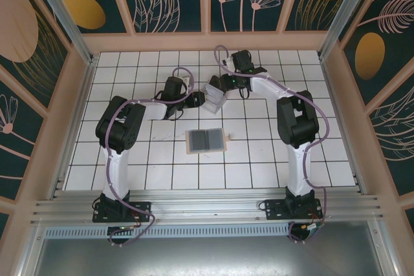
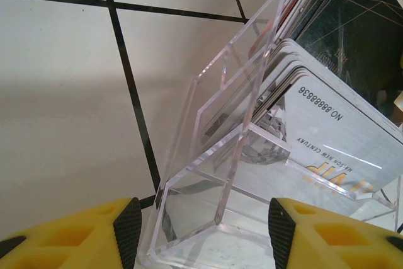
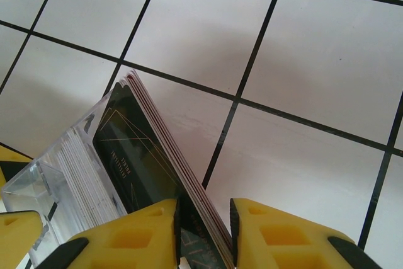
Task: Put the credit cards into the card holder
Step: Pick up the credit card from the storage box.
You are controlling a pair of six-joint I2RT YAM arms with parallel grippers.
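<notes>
You have a white tiled table (image 1: 259, 159) carrying two things. A clear acrylic stand (image 2: 208, 174) of credit cards (image 2: 340, 137) sits on the tiles between the left gripper's (image 2: 201, 218) fingers, just beside the right gripper (image 3: 204, 218). The tan card holder (image 1: 206, 141) lies flat, apart from both, toward their bases.

Count as seen:
- One clear acrylic stand (image 2: 208, 174).
- credit cards (image 2: 340, 137) in stand: dense stack, silver and dark-faced, exact number unreadable.
- One flat tan card holder (image 1: 189, 142), two grey rectangles (image 1: 199, 140) on face.
- Two claws: left claw (image 2: 204, 231), right claw (image 3: 204, 231).
</notes>
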